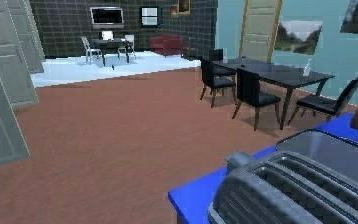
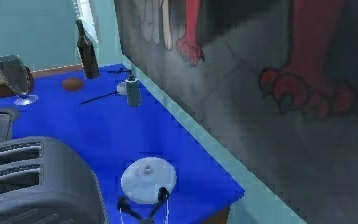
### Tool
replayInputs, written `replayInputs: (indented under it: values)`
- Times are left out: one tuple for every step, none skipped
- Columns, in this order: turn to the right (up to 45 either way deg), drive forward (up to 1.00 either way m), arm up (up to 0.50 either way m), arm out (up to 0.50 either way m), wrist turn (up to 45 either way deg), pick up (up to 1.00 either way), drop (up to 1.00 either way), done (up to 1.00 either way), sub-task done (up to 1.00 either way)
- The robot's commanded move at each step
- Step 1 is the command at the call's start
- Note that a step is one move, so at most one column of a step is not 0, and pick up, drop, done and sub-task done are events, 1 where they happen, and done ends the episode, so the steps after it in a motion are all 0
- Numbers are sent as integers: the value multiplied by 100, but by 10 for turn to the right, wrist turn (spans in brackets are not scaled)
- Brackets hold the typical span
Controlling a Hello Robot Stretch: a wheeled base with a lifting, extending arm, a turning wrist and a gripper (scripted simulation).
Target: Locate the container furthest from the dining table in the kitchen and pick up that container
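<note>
Gripper point(image 2: 143, 208) shows at the blue counter point(image 2: 87, 130), white round dish point(image 2: 147, 178) just beyond it; whether it holds anything cannot be told.

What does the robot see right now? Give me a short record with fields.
counter: blue, running along a wall with a poster
toaster: grey, at the counter's near end
on counter: dark bottle, glass, small grey container, white round dish
dining table: dark, with black chairs around it
gripper: by the white round dish; cannot tell whether it holds anything
</note>
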Motion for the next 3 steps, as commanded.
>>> replayInputs:
  values:
    - [0, 0, 0, 0, 0, 100, 0, 0, 0]
    - [0, 0, 10, 0, 0, 0, 0, 0, 0]
    - [0, 0, 0, 0, 0, 0, 0, 100, 0]
